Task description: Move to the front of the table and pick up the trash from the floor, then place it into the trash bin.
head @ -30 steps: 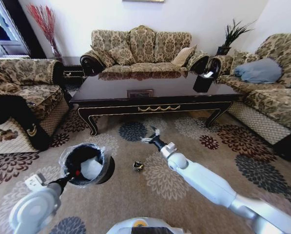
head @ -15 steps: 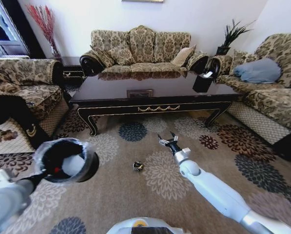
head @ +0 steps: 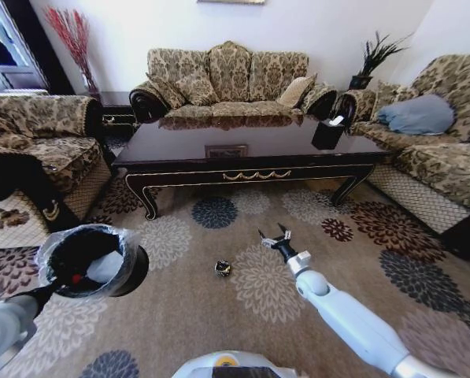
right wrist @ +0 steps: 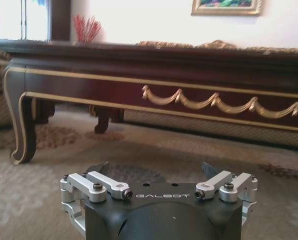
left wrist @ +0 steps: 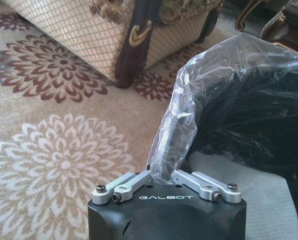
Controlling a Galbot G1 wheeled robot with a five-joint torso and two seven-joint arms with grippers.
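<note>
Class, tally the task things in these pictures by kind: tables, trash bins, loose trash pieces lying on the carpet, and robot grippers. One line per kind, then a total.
Table: 1
Trash bin: 1
Loose trash on carpet: 1
Grippers: 2, left gripper, right gripper
Total: 5

White, rounded arm links [head: 353,319] taper to black wrists. Each black gripper body bears white "GALBOT" lettering [right wrist: 162,195] and silver linkage bars [right wrist: 101,186] fastened with dark screws.

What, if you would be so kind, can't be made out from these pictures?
- The dark lump on the carpet, head view: too small to identify.
- Trash bin contents, head view: a white piece and red speck, partly hidden by the rim.
- Left gripper, left wrist view: the clear bag covers its grip on the rim.
</note>
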